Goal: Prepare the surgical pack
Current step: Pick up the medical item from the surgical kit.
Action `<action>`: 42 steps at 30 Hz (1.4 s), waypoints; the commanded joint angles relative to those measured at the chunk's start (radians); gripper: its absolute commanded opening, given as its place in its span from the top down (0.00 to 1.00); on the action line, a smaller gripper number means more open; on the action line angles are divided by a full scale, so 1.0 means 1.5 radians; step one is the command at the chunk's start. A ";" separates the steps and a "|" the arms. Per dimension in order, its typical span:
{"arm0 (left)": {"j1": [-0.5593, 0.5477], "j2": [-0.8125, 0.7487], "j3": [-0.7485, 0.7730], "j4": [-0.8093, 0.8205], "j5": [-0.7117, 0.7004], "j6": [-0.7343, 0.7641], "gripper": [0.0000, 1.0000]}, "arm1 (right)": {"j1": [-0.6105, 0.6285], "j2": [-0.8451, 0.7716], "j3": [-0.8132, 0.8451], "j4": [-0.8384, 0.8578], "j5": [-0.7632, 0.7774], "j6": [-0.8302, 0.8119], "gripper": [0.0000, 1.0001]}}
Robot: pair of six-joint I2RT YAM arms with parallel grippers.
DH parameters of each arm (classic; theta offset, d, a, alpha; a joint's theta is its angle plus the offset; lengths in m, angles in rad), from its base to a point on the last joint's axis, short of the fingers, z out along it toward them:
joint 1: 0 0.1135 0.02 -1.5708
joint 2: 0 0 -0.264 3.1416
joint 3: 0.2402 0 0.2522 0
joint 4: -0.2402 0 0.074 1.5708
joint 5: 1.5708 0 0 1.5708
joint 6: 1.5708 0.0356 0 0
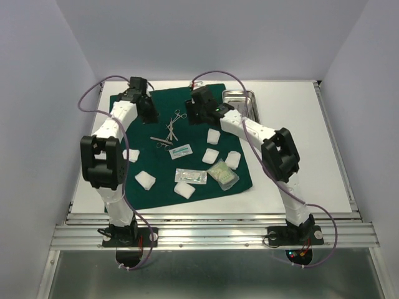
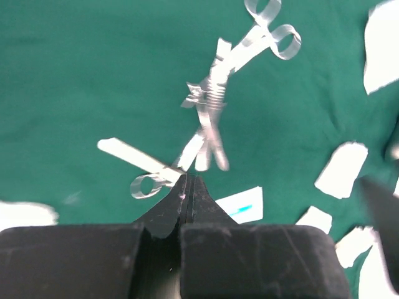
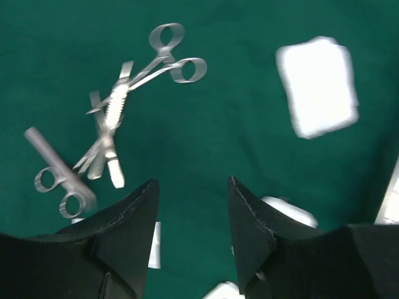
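Both hover over the drape [image 1: 165, 99] near its far edge: left gripper [image 2: 190, 184] closed empty, right gripper [image 3: 192, 180] wide over bare cloth.

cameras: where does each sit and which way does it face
Top external: above and behind both arms, looking down at the green drape; both arms show.
Left wrist: on that wrist, facing down; shut left pincer shows.
Right wrist: on that wrist, facing down; open right pincer shows.
Shared: both wrist views catch the metal instruments.

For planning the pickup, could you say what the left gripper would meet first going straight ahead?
Probably the scissors, lying on the green cloth just beyond its shut fingers; depth is unclear.
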 commanded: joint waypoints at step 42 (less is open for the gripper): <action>0.091 -0.152 -0.095 0.016 -0.033 -0.006 1.00 | 0.107 0.278 0.324 -0.079 -0.074 -0.112 0.61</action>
